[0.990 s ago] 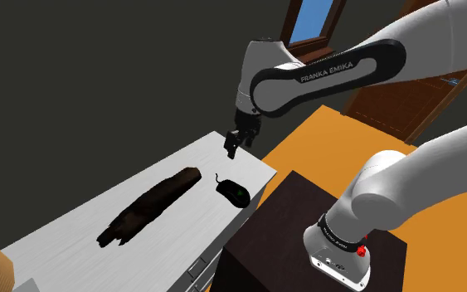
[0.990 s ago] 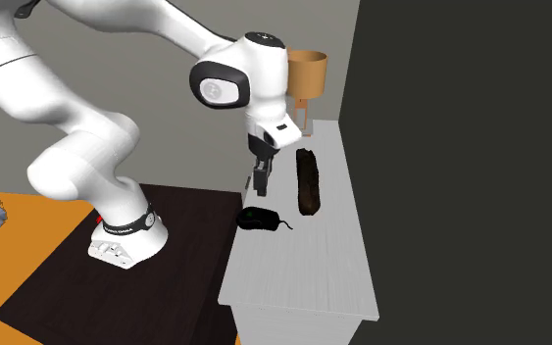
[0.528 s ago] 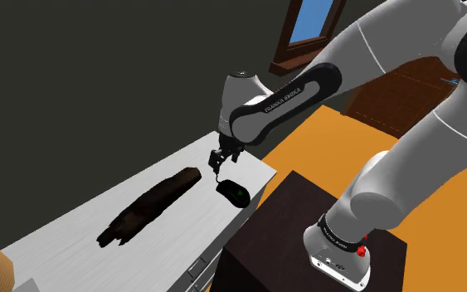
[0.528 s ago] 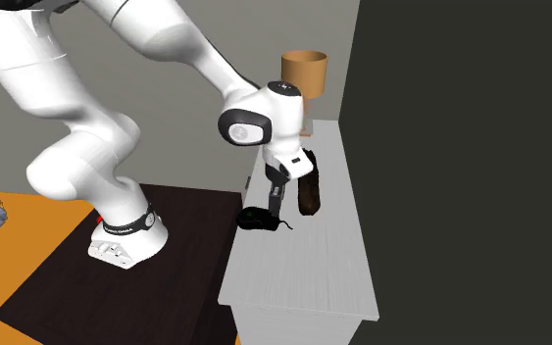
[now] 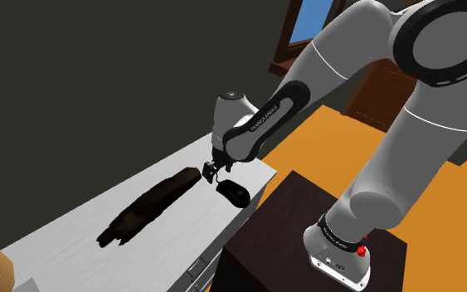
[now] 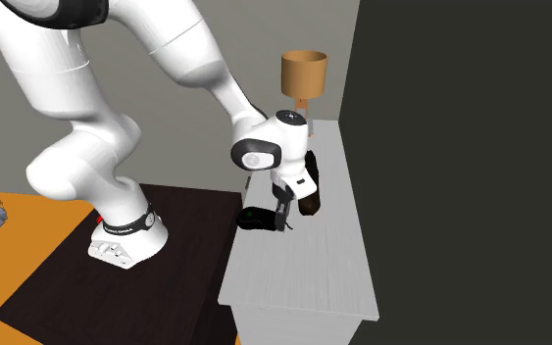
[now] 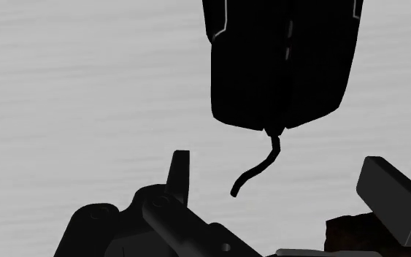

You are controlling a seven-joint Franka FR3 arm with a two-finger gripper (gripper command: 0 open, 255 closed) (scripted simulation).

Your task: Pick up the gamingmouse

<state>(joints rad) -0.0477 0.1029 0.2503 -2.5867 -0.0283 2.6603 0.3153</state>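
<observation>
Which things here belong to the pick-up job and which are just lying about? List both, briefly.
Job:
- black corded gaming mouse
- all-black two-finger gripper, open, at the mouse's cord end

Lying about:
- dark brown bark-like log
- brown-shaded lamp
- pale grey tabletop under the mouse and log

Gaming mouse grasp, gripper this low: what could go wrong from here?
1. In the wrist view the open gripper straddles the cable stub, while the mouse body lies beyond the fingers; closing now would likely pinch cable or nothing.
2. The dark log-like piece lies close beside the gripper; a sideways correction might bump it.
3. The mouse sits near the table edge; a nudge could push it off.
</observation>
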